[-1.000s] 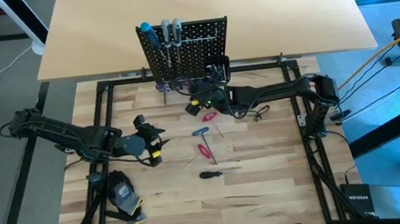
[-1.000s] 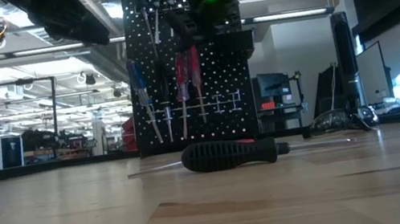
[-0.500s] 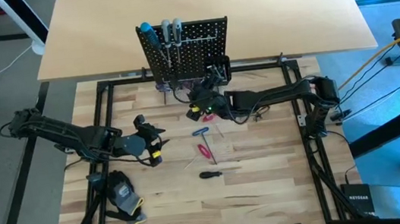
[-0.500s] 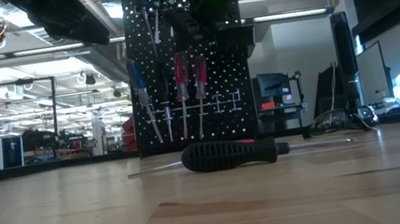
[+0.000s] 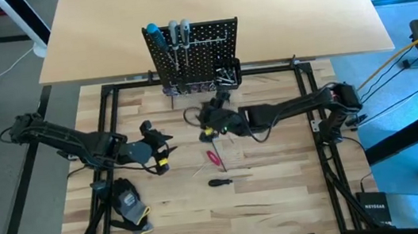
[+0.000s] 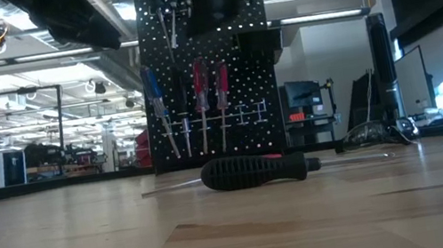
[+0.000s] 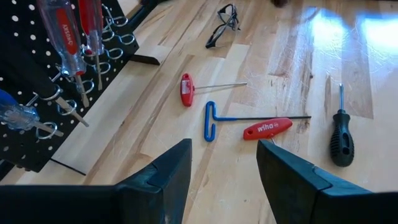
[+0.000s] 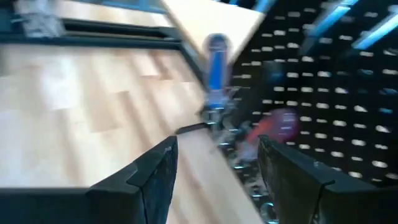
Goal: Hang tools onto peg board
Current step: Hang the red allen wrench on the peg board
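Note:
The black peg board [image 5: 201,50] stands upright at the table's far edge. A blue screwdriver [image 6: 153,90] and two red screwdrivers [image 6: 200,87] [image 6: 222,83] hang from its wire hooks, shafts down. On the table lie a red T-handle key [image 7: 186,89], a blue T key [image 7: 210,120], a second red T-handle key and a black screwdriver [image 6: 256,170]. My right gripper [image 5: 205,120] is open and empty in front of the board; its wrist view [image 8: 217,168] is blurred. My left gripper [image 5: 159,151] waits open and empty at the table's left [image 7: 224,162].
A black-and-yellow glove [image 5: 127,200] lies near the front left corner. Safety glasses [image 7: 225,18] lie on the table to the right of the board. The loose tools lie in the middle of the table, between the two arms.
My right gripper has come away from the peg board, toward the table's near edge and a little left. The second red screwdriver has settled lower on the board and stays hanging there beside the first.

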Available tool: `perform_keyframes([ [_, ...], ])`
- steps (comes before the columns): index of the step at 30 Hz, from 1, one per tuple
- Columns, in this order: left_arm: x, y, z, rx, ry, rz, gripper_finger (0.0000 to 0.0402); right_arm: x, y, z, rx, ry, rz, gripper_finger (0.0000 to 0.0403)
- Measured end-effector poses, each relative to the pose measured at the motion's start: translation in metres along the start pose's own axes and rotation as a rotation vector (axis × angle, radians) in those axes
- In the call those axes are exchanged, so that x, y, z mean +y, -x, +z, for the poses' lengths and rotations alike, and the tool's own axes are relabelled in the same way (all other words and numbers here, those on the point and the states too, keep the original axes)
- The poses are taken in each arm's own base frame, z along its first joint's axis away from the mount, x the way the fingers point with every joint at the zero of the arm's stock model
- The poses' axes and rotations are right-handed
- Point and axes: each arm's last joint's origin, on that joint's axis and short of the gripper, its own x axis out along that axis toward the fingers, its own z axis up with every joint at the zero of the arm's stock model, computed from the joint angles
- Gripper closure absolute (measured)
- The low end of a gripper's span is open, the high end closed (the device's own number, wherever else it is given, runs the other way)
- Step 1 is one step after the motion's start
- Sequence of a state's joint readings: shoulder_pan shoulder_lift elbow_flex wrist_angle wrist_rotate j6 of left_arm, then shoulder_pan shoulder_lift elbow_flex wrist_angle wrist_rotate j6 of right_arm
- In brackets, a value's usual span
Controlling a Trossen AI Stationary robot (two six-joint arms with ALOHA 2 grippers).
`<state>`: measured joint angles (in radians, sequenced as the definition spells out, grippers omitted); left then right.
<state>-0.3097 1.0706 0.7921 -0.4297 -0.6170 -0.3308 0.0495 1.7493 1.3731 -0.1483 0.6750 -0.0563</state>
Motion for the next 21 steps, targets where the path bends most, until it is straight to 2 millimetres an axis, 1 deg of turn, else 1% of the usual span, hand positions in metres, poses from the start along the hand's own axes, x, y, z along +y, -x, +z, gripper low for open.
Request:
perform_keyframes([
  [2,-0.002,0.001,0.000,-0.001,-0.006,-0.008,0.0231,0.011,0.009,0.000,0.000,0.025,0.055,0.0182],
  [5,-0.003,0.002,0.000,-0.008,-0.018,-0.017,0.0231,0.027,0.028,-0.003,0.022,0.087,0.157,0.0182],
  [9,-0.005,0.000,0.002,-0.020,-0.015,-0.022,0.0231,0.040,0.051,-0.010,0.084,0.171,0.287,0.0182],
  [11,-0.008,-0.003,0.001,-0.023,-0.018,-0.026,0.0231,0.044,0.059,-0.017,0.107,0.175,0.360,0.0182],
  [14,-0.015,-0.009,0.001,-0.029,-0.038,-0.038,0.0231,0.048,0.064,-0.035,0.151,0.154,0.430,0.0182],
  [16,-0.021,-0.016,0.001,-0.031,-0.048,-0.045,0.0231,0.048,0.065,-0.053,0.183,0.147,0.439,0.0182],
  [19,-0.029,-0.029,-0.001,-0.023,-0.073,-0.059,0.0231,0.046,0.065,-0.076,0.180,0.111,0.461,0.0182],
  [21,-0.033,-0.037,-0.002,-0.024,-0.079,-0.075,0.0231,0.044,0.066,-0.088,0.155,0.059,0.483,0.0182],
])
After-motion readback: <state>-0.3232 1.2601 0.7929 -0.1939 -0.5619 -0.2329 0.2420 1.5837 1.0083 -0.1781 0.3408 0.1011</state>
